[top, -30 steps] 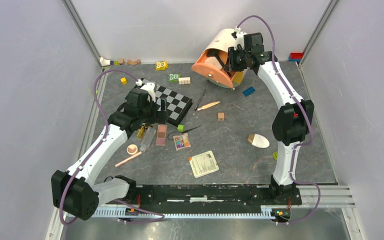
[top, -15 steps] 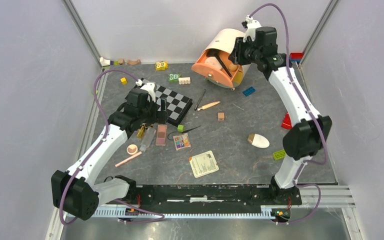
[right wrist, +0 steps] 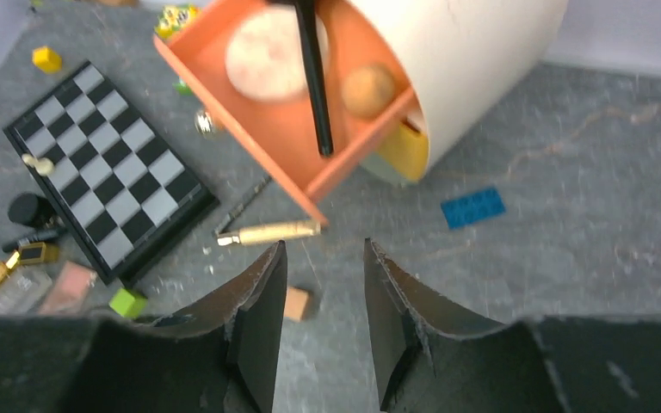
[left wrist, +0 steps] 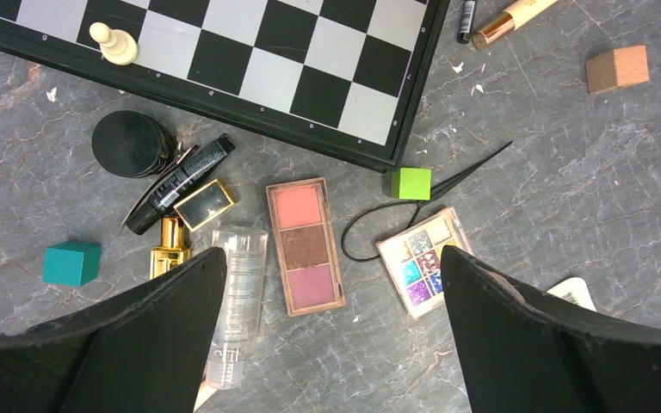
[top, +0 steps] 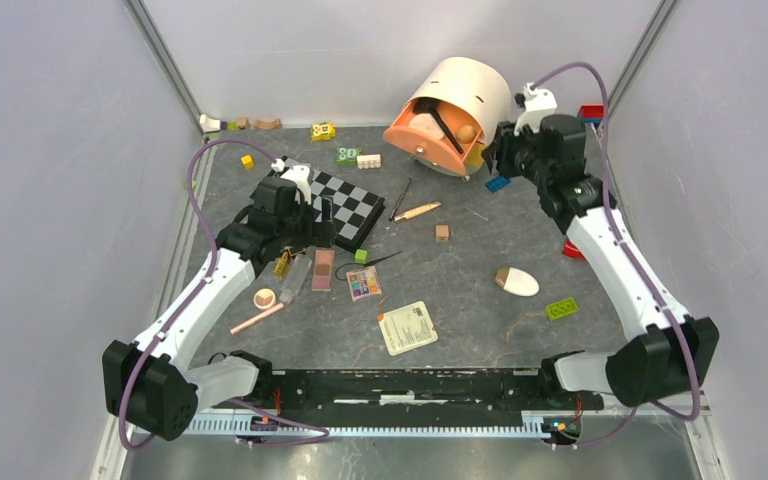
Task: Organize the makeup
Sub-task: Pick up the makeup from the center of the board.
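Observation:
The makeup lies in a cluster under my open, empty left gripper (left wrist: 331,267): pink palette (left wrist: 304,246), multicolour palette (left wrist: 419,261), clear tube (left wrist: 237,301), gold bottle (left wrist: 169,248), mascara (left wrist: 181,182) and black jar (left wrist: 127,144). The top view also shows the round peach compact (top: 264,298), pink pencil (top: 257,319), white egg sponge (top: 517,282) and wooden-handled brush (top: 418,211). A peach-and-cream organizer (top: 447,115) lies tilted at the back with a black brush (right wrist: 313,77) in it. My right gripper (right wrist: 324,249) (top: 501,150) is open and empty, just right of the organizer.
The chessboard (top: 345,205) with a pawn (left wrist: 114,45) lies behind the cluster. Toy bricks are scattered about: green cube (left wrist: 410,183), teal cube (left wrist: 71,262), wooden cube (top: 442,232), blue brick (right wrist: 473,207), green brick (top: 561,309). A card (top: 407,327) lies near the front.
My right gripper has pulled back from the organizer's opening, right and down; the black brush stays in the organizer. The left arm has not moved.

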`<action>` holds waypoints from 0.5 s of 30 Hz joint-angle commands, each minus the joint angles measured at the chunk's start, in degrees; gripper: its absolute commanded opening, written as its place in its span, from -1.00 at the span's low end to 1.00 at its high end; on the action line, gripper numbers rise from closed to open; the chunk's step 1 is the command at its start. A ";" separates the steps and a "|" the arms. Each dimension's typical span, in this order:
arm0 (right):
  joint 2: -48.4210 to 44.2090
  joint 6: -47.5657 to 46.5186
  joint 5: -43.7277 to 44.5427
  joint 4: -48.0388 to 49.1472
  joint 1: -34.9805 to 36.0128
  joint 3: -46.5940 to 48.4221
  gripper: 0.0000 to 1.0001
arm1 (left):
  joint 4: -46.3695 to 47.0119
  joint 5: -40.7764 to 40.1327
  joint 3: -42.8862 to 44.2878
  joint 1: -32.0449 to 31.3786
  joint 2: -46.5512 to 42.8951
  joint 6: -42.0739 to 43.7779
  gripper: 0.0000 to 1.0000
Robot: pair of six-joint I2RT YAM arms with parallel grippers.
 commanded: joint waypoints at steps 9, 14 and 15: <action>-20.35 1.03 2.98 1.94 -0.03 -26.74 -0.08 | 6.12 9.72 0.09 -0.31 -0.19 -8.41 1.00; -24.59 1.91 1.92 1.08 -0.02 -32.98 -0.07 | 15.75 8.48 -0.03 -5.41 5.74 -12.76 0.99; -25.19 2.17 1.37 1.23 -0.04 -34.13 -0.07 | 17.87 8.54 -0.07 -5.93 7.95 -13.39 0.96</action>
